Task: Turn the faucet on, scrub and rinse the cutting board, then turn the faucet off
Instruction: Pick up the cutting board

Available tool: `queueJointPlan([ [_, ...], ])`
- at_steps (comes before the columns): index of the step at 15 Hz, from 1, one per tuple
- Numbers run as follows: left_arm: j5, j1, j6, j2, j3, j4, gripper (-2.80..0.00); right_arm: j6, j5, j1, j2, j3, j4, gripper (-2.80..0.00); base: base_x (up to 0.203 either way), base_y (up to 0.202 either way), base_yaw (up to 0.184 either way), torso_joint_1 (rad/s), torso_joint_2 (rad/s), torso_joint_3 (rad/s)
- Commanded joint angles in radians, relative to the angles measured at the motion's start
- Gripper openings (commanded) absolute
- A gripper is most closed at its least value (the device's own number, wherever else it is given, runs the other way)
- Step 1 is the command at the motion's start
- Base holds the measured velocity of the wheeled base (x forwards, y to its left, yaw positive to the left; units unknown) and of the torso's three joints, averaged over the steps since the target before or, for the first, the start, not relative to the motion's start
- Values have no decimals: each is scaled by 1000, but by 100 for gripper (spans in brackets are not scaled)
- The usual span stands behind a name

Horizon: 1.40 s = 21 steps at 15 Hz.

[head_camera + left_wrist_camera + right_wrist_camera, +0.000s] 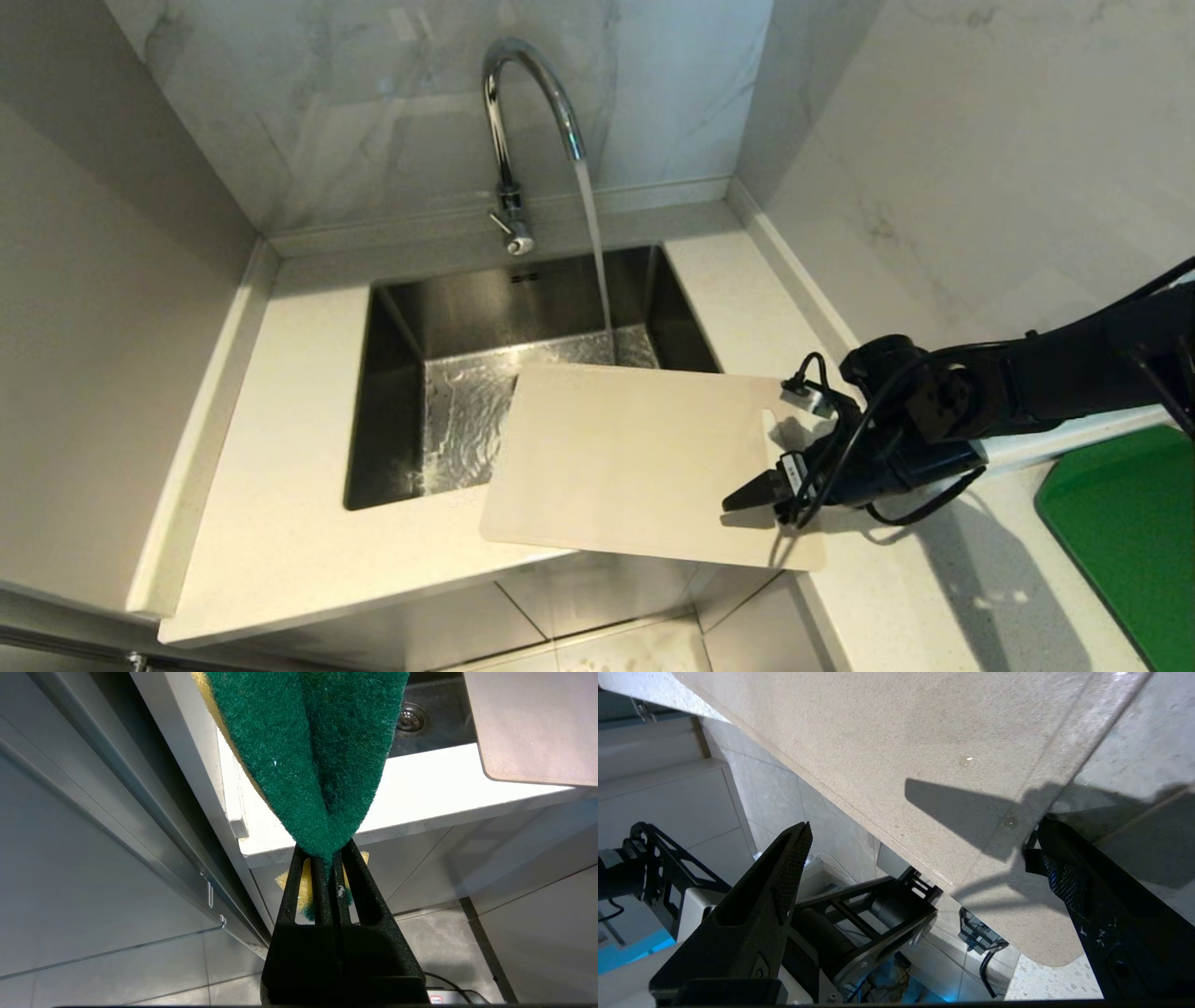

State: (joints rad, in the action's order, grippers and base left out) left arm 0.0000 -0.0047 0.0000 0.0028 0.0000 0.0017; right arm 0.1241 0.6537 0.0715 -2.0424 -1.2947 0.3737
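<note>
Water already runs from the faucet [523, 103] into the sink [392, 411], my landmark here. The cutting board [625, 457] lies flat across the sink's front right corner, part over the basin, ready for wetting. My right gripper [761, 499] spreads wide astride the board's near edge, gripping nothing. My left gripper [329, 858], higher than the sink's counter, pinches the sponge [308, 746] folded, kept ready for scrubbing

– How is the faucet [519, 121] doing?
– Running, streaming into the sink's back right.
– And the board [635, 457]?
– Cream-white, lying flat, overhanging the sink's front right corner and the counter's front edge.
</note>
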Motion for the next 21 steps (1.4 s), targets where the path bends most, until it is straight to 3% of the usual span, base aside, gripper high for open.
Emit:
queueJointPlan([
  [1,0,0,0,0,0,0,-280,19,5,1,-5,29,5,0,0,0,0,0,0,0],
  [8,0,0,0,0,0,0,-280,39,32,59,72,139,14,0,0,0,0,0,0,0],
  [12,0,0,0,0,0,0,-280,-40,34,132,99,173,7,0,0,0,0,0,0,0],
  [21,0,0,0,0,0,0,-280,-76,32,142,64,207,-77,0,0,0,0,0,0,0],
])
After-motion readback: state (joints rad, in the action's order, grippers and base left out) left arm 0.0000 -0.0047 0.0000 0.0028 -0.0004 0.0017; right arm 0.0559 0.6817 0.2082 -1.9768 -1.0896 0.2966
